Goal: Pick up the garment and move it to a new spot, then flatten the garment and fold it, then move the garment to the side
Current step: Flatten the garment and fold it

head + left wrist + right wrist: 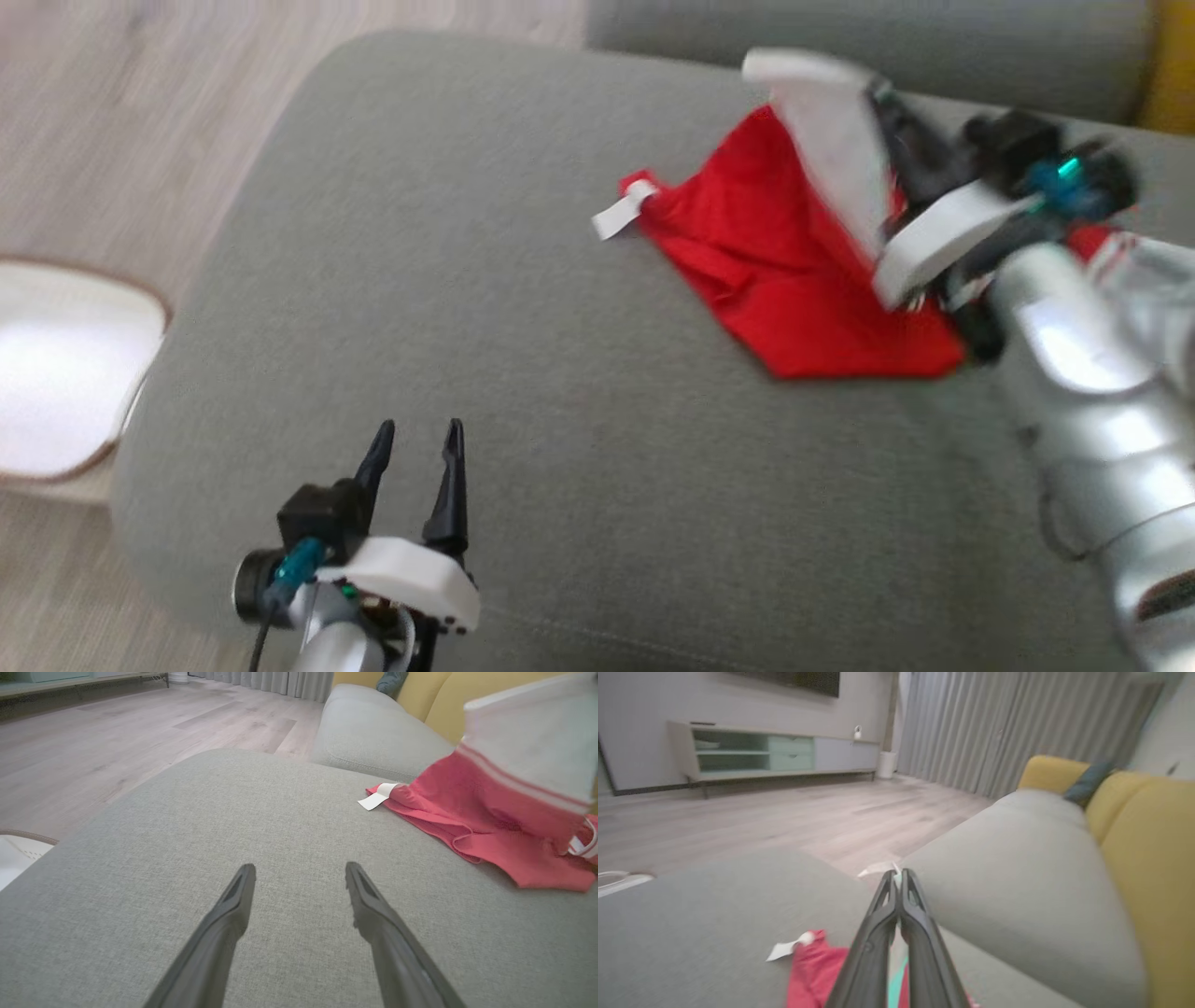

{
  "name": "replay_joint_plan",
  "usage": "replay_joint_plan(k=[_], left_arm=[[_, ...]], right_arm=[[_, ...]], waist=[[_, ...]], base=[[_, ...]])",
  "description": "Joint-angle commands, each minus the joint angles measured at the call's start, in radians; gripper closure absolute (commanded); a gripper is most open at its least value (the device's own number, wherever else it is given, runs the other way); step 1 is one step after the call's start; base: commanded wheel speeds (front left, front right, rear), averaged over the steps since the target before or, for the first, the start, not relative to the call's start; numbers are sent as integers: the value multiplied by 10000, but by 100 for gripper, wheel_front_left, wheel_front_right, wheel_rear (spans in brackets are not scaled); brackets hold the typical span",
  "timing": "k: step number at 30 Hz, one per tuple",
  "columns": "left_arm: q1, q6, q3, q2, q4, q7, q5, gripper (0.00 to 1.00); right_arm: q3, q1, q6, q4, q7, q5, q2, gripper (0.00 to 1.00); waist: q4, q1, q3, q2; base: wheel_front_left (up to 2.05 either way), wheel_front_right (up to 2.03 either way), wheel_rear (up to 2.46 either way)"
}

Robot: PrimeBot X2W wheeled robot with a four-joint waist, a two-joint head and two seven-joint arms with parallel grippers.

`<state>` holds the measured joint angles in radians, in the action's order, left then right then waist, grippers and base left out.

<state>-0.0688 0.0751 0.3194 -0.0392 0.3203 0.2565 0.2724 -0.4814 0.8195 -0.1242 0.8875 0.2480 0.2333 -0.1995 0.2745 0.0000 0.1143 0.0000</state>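
- Right claw (899,875): fingers pressed together, a sliver of white cloth pinched at the tips. I read this as a grip on the garment's (775,271) white end (831,131).
- Left claw (417,434): wide open and holding nothing. It hovers over bare grey at the near left part of the sofa seat (467,280), well apart from the cloth.
- Garment sits toward the far right corner of the seat, close to the seam with the next cushion. The red body lies on the fabric in loose folds. The white end stands raised at the right claw, with a striped band where white meets red.
- A small white tag (621,213) sticks out at the garment's left corner, flat on the seat.
- Handling, my judgement: thin knit, light and limp. It will drape and bunch rather than hold shape, and the seat weave may drag on it.
- Where to hold: the hem or banded edge, pinched deep. A shallow tip grip looks liable to slip once the full weight hangs.
- For flattening I'd want the left claw on the opposite corner, near the tag.
- Head view is motion-blurred at the right arm, so I can't judge how deep the grip goes.
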Motion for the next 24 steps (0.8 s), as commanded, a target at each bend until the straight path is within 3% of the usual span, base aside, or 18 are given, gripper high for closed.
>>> replay_joint_plan(k=[1,6,12,18,24], left_arm=[[-112,-11,-369,-110,-290,53,-57,0],[66,-91,-140,-110,-217,53,-52,0],[106,-138,196,-110,-240,53,82,0],[-15,-162,849,-110,-283,53,390,0],[-11,-90,1500,-110,-192,53,617,0]], right_arm=[[123,652,-65,-612,135,-113,-269,100],[440,1588,-65,-1150,122,-547,-1326,100],[203,3048,-65,-1352,-375,-1333,-2299,100],[-469,4439,-65,-997,-685,-2128,-2649,100],[-816,5441,-65,-198,-209,-2867,-2634,100]], waist=[[-805,0,-762,0],[-1074,0,-1196,0],[-687,0,-1115,0],[500,0,-694,0],[2068,0,-698,0]], base=[[0,0,0],[0,0,0],[0,0,0],[0,0,0],[0,0,0]])
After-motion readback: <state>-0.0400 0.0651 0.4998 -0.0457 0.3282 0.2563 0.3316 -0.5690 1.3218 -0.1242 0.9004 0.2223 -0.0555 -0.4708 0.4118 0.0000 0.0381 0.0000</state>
